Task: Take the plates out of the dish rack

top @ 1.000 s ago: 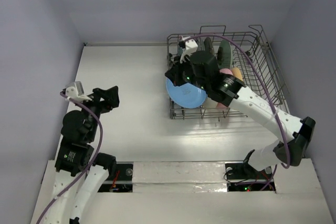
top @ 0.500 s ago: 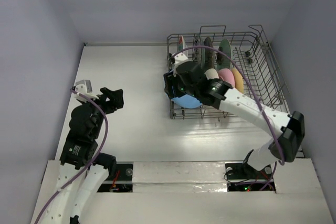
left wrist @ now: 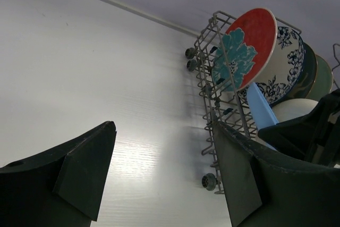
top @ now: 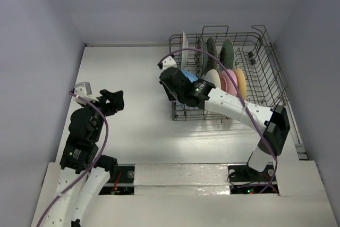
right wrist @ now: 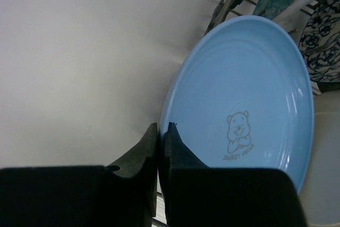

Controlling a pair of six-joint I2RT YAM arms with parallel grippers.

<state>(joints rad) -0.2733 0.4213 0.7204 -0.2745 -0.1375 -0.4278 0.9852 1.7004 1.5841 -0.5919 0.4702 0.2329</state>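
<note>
My right gripper (right wrist: 161,131) is pinched narrow on the rim of the light blue plate (right wrist: 244,104). The plate leans tilted at the left end of the dish rack (top: 276,73), near the far right corner of the counter (top: 133,78). The other plates (top: 228,81) stand upright in the rack. My left gripper (left wrist: 163,128) hangs spread wide over the counter's left side, holding nothing.

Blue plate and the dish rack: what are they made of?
The light blue round plate looks like glossy glazed ceramic or melamine: soft sheen, printed bear; cannot tell which. The grey wire dish rack looks like thin metal wire, matt grey.
</note>
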